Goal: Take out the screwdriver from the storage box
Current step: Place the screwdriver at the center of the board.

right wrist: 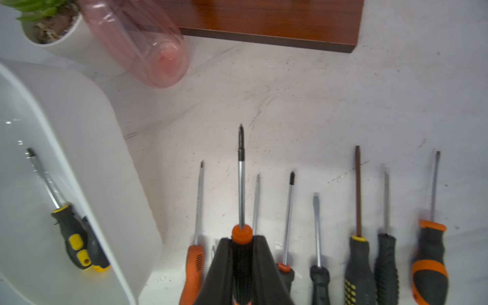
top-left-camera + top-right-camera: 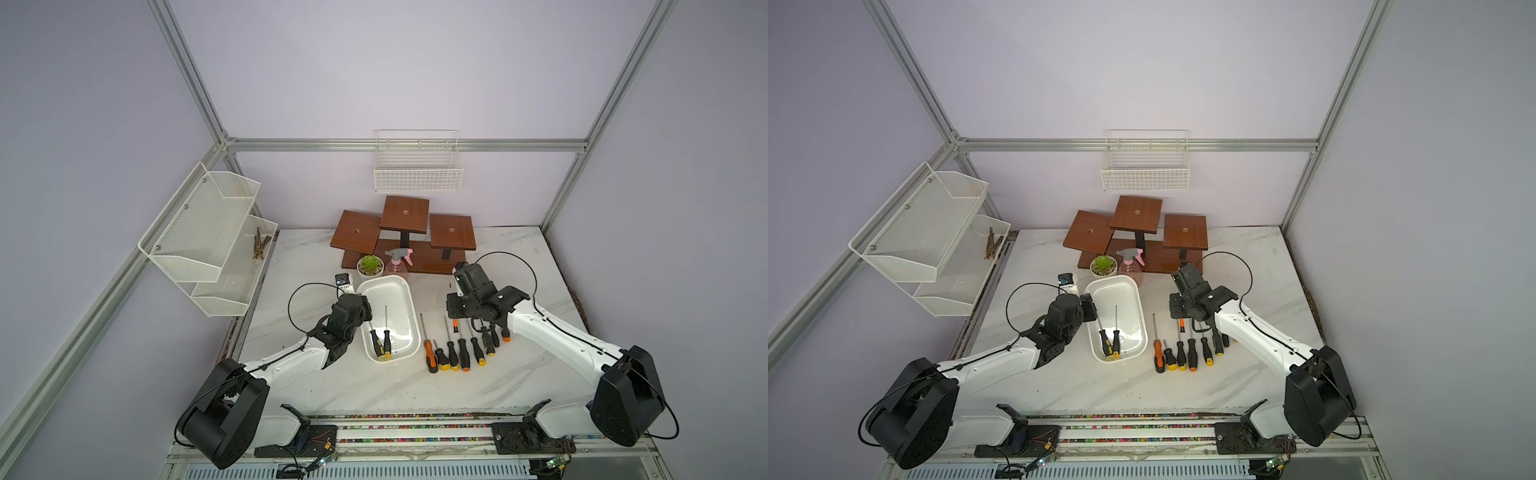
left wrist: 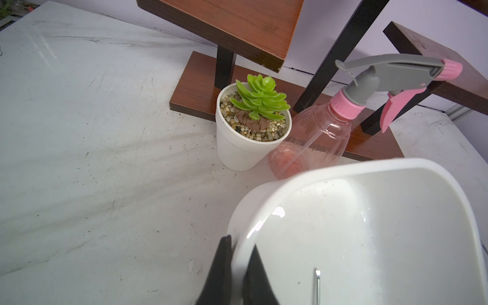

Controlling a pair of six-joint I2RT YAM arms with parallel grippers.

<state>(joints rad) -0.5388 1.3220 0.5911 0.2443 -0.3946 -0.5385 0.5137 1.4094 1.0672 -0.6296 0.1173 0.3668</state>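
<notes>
Screwdriver (image 1: pixel 241 184) is clamped in my right gripper (image 1: pixel 242 245), shaft pointing up-frame, right of the box (image 2: pixel 397 299) whose left rim my left gripper (image 3: pixel 239 245) pinches.

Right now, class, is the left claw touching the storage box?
Touching. The left wrist view shows the left claw pinching the storage box rim, a finger on each side.

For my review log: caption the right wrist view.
Right gripper shut on an orange-collared screwdriver; others lined up beside the storage box.
</notes>
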